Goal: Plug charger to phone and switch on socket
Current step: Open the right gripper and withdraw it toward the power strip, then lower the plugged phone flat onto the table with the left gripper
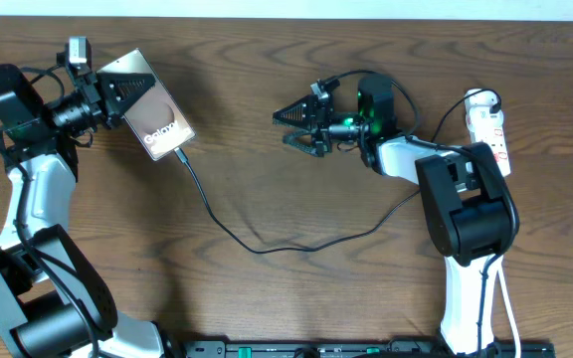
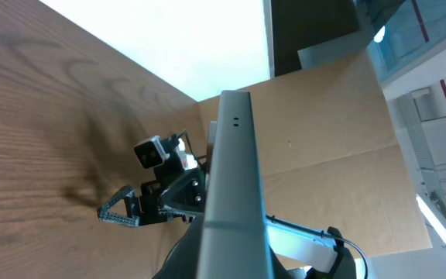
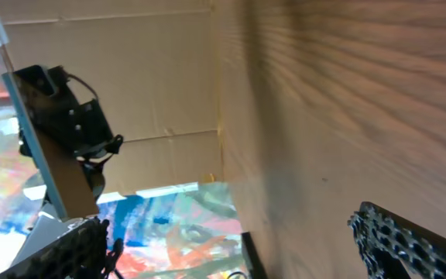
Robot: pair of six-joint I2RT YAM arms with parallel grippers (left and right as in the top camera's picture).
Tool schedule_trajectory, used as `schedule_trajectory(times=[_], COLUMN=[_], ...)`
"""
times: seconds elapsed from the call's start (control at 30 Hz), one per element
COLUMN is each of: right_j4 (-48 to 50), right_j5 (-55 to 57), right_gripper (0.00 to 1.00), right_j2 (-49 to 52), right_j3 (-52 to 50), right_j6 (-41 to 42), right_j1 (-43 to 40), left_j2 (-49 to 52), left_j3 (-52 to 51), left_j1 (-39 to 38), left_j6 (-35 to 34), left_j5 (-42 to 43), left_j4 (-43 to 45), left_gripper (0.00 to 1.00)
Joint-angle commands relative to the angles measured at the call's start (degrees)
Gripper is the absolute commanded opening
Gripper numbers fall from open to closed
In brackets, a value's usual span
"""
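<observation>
Brown wood-grain counter (image 1: 267, 308) runs under both my arms. Nearest me, the charger (image 1: 263, 250) sags across the middle, its tip meeting the lower edge of the phone (image 1: 157, 109). My right tool (image 1: 298, 127) reaches low toward 9 o'clock, jaws apart and empty. My left tool (image 1: 112, 94) is clamped on that phone at 10 o'clock, holding it slantwise. At 2 o'clock the socket (image 1: 492, 124) lies beside my right arm. Beyond, cardboard walls (image 2: 324, 155) stand.
</observation>
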Motion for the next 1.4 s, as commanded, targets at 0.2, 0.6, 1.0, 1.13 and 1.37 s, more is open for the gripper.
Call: schedule_trajectory(times=[0.2, 0.6, 1.0, 1.13, 1.37], right_j4=[-39.3, -75.2, -84.8, -84.9, -84.8], right_j5=[14.1, 53.6, 58.5, 58.5, 58.6], right_gripper=[0.99, 0.99, 0.99, 0.99, 0.99], right_j2=[-12.0, -34.9, -38.2, -38.2, -38.2], right_j3=[3.3, 6.1, 6.0, 6.0, 6.0], right_j6=[-32.0, -36.2, -35.1, -35.1, -35.1], right_j1=[-0.2, 0.9, 1.0, 1.6, 2.5], left_j2=[-1.1, -1.0, -0.7, -0.7, -0.1], left_j3=[0.3, -0.7, -9.7, -11.6, -12.7], left_j1=[0.1, -5.5, -15.5, -17.7, -20.2], left_j6=[0.0, 3.2, 8.8, 14.8, 22.5], left_j5=[1.7, 0.7, -17.9, -28.7, -40.9], left_j4=[0.5, 0.4, -7.3, -19.1, -31.3], left_gripper=[0.07, 0.08, 0.07, 0.08, 0.08])
